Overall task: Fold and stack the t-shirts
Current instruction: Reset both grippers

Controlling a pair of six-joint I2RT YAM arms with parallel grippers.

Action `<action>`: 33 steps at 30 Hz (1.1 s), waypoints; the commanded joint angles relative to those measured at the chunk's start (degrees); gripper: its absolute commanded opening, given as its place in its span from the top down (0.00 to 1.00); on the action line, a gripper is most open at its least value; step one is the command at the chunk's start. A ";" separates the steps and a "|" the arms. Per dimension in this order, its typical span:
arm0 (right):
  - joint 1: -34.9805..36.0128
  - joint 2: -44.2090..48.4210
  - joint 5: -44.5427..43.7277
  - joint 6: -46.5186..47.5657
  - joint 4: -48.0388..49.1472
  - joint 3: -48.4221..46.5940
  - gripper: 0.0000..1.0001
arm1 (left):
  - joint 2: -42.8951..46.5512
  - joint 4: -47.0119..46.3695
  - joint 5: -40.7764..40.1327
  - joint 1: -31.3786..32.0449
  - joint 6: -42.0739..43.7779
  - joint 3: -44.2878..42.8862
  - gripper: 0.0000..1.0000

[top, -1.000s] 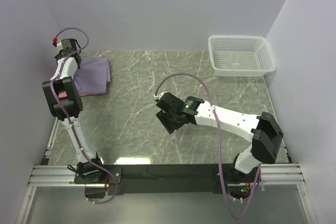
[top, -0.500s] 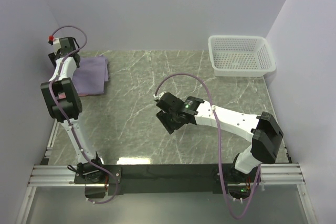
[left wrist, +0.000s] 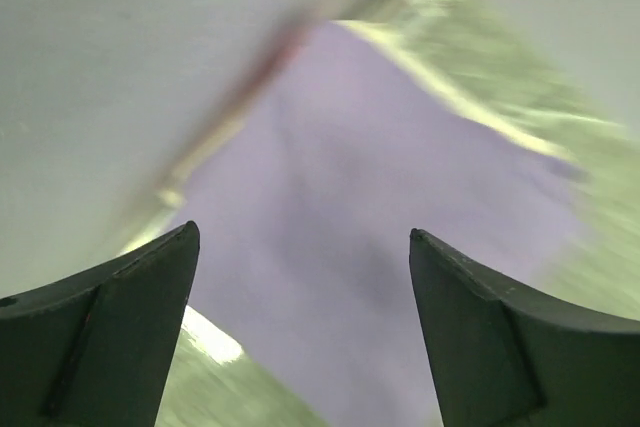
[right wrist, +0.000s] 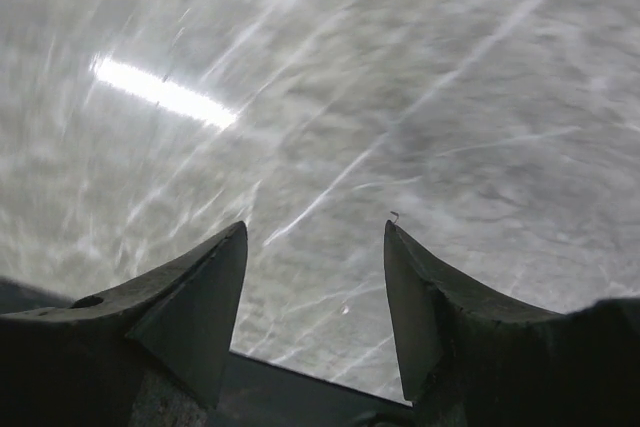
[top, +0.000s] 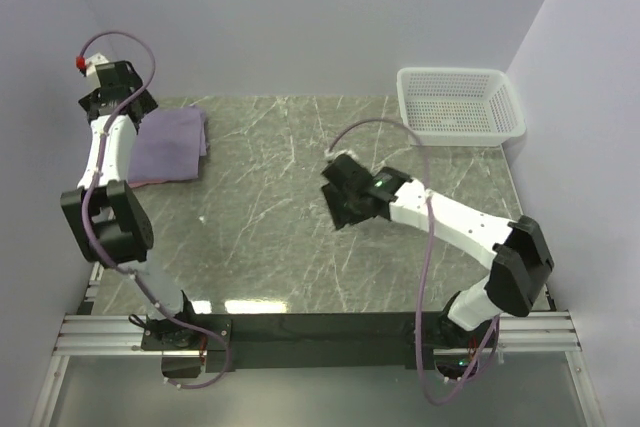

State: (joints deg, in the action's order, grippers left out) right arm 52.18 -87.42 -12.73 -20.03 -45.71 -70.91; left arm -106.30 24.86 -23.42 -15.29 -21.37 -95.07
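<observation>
A folded lavender t-shirt (top: 170,142) lies at the table's far left; in the left wrist view this lavender t-shirt (left wrist: 360,207) fills the space below the fingers. A thin pink edge (top: 138,184) of the pink t-shirt peeks out under it, and shows as a blurred pink strip (left wrist: 275,47) along its side. My left gripper (top: 118,105) hangs open above the pile's back left corner; its fingertips (left wrist: 302,232) hold nothing. My right gripper (top: 340,199) is open over bare marble mid-table, and in its wrist view the right gripper (right wrist: 315,227) is empty.
A white mesh basket (top: 458,134) stands at the back right corner. Walls close in the left, back and right sides. The marble table (top: 290,137) stretches between the shirt pile and the basket.
My left gripper has opened and risen up and back off the lavender t-shirt. The right gripper has shifted right and a little farther from the base.
</observation>
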 commanded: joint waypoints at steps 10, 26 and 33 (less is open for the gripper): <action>-33.70 17.97 2.86 -10.99 -2.71 -1.69 0.32 | 31.46 6.95 25.96 12.65 -6.58 18.83 0.03; -44.63 52.34 -5.37 -5.81 -4.38 0.34 0.22 | 77.20 28.48 -1.09 17.65 -18.28 22.74 0.01; -42.34 62.88 -4.76 -2.74 -2.28 3.85 0.14 | 83.00 30.15 -6.37 22.14 -14.85 19.39 0.01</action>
State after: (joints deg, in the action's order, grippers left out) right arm 8.95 -26.96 -16.32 -25.10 -48.93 -67.99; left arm -24.99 52.58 -24.71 5.61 -38.15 -73.76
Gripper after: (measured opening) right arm 0.857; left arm 0.994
